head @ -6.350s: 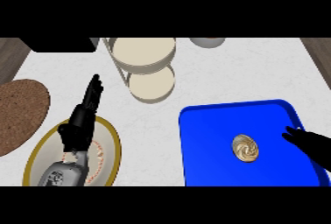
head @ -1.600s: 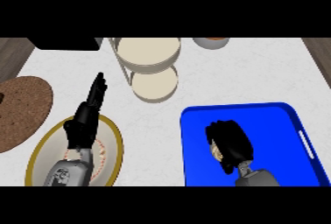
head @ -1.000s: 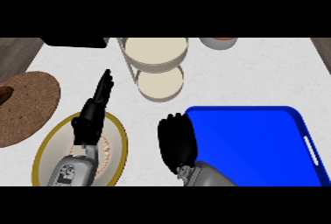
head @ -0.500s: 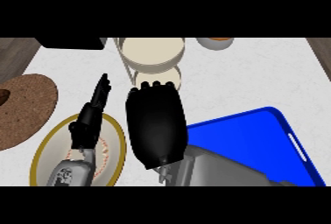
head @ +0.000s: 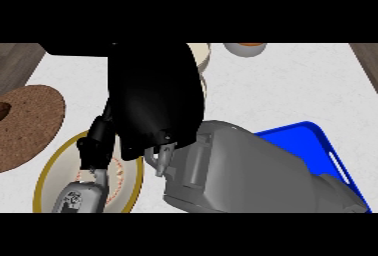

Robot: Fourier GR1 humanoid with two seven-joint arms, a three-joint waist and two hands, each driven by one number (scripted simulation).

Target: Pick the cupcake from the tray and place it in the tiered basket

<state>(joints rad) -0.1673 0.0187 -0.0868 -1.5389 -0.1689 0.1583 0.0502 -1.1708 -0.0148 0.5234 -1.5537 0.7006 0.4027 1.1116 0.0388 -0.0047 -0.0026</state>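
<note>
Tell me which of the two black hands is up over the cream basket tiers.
The right hand: it looms large at centre, covering most of the tiered basket. The left hand sits lower left, over the gold-rimmed plate.

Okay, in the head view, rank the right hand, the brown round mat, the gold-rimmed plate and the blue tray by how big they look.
1. Right hand, though it's nearest the camera, so that inflates it.
2. Gold-rimmed plate and brown round mat look alike; both are partly hidden or cut off.
3. Blue tray, mostly covered by the forearm.
</note>
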